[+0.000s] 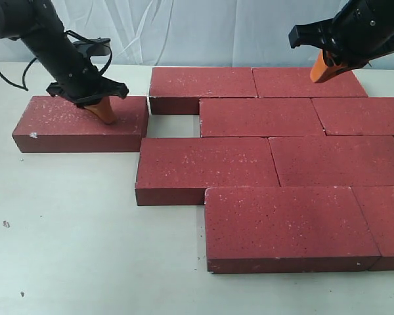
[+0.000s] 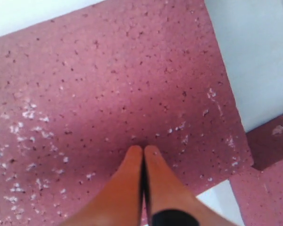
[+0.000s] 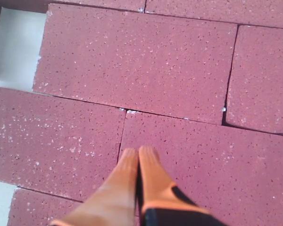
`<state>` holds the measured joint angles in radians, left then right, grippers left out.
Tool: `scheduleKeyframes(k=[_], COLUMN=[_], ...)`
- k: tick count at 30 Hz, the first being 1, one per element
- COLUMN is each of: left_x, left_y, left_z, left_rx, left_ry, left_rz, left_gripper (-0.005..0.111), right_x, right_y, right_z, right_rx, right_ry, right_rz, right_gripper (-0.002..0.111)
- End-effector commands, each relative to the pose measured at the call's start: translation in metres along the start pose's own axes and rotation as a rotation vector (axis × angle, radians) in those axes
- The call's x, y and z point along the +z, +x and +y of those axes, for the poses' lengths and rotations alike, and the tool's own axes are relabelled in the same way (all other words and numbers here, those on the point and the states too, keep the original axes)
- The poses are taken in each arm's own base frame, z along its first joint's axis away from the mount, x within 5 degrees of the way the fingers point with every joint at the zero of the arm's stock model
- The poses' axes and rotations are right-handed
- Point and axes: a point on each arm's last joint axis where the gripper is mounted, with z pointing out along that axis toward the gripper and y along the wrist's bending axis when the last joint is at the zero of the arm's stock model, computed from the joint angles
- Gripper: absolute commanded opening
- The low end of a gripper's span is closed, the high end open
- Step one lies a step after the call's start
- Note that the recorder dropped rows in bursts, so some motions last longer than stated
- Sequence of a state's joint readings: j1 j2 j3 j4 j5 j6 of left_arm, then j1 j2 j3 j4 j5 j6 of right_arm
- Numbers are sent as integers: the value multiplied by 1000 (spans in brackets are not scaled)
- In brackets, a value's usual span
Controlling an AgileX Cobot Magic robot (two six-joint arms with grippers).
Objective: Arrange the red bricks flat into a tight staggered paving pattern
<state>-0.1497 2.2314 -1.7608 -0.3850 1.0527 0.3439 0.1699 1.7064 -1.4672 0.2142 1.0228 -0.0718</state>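
One red brick (image 1: 79, 123) lies flat by itself at the left, a white chip on its near left corner. My left gripper (image 1: 105, 113) is shut, its orange fingertips (image 2: 143, 149) resting on this brick's top (image 2: 108, 94) near its right end. Several more red bricks (image 1: 261, 117) lie flat in staggered rows at the centre and right. A brick-wide gap of bare table (image 1: 173, 126) separates the lone brick from the second row. My right gripper (image 1: 320, 72) is shut and empty over the third row from the back, beside a joint (image 3: 122, 132) between two bricks.
The white table (image 1: 65, 230) stretches out to the front left of the bricks. A pale curtain (image 1: 203, 33) hangs behind the table. The front rows run off the right edge of the exterior view. Black cables (image 1: 85, 39) trail along the left arm.
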Motion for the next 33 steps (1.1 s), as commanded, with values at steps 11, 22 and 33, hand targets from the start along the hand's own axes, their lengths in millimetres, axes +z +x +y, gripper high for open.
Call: scheduleKeyframes(k=[11, 22, 33], left_x=[-14, -2, 5], left_y=[-2, -9, -11], left_z=[-4, -14, -19], left_rx=[20, 55, 8], left_ry=[-18, -29, 62], left_rz=[-29, -82, -96], left_gripper=[0, 0, 0], right_x=[-2, -2, -2], right_y=[-1, -2, -3], right_z=[-2, -2, -2], right_rx=[-1, 0, 0], right_ry=[3, 2, 3], right_rz=[-21, -31, -45], right_gripper=[-1, -1, -1])
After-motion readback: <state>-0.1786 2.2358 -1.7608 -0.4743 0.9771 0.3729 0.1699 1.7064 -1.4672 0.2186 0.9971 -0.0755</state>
